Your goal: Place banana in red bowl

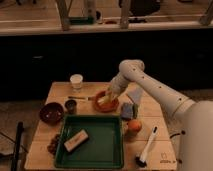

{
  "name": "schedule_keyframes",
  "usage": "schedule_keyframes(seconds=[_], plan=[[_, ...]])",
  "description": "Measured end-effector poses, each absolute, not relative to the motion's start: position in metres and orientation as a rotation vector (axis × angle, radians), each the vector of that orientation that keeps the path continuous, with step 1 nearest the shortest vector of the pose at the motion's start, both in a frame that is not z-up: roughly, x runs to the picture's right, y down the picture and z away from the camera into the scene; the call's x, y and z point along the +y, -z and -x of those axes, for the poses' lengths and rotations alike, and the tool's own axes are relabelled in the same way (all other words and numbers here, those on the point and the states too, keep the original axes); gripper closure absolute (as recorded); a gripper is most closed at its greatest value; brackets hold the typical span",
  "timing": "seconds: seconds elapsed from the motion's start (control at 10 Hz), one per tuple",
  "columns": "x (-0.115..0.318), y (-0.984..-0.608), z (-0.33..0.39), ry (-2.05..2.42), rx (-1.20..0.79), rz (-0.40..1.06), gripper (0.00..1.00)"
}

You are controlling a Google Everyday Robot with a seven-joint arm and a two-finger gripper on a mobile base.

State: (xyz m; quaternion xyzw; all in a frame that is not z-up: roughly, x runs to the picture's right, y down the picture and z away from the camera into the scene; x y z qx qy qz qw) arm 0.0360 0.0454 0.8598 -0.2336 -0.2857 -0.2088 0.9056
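The red bowl [106, 103] sits on the wooden table [60, 92] just behind the green tray. The pale yellow banana [103, 100] lies inside the bowl, toward its left side. My gripper [106, 96] hangs over the bowl at the end of the white arm, which reaches in from the right, right above the banana.
A green tray [92, 142] holds a tan block [76, 140]. A maroon bowl [51, 112] and small dark cup [71, 105] stand at the left, a white cup [76, 81] behind. An orange fruit [134, 125], a grey pouch [128, 111] and a white brush [148, 146] lie at the right.
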Motion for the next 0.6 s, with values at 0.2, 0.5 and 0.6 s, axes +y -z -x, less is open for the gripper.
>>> schedule_keyframes(seconds=[0.2,0.5,0.6], plan=[[0.0431,-0.8610,-0.0335,0.437,-0.596,0.483,0.20],[0.0414,-0.8617,-0.0321,0.447,-0.603,0.487,0.20],[0.0407,-0.8613,-0.0322,0.450,-0.605,0.488,0.20]])
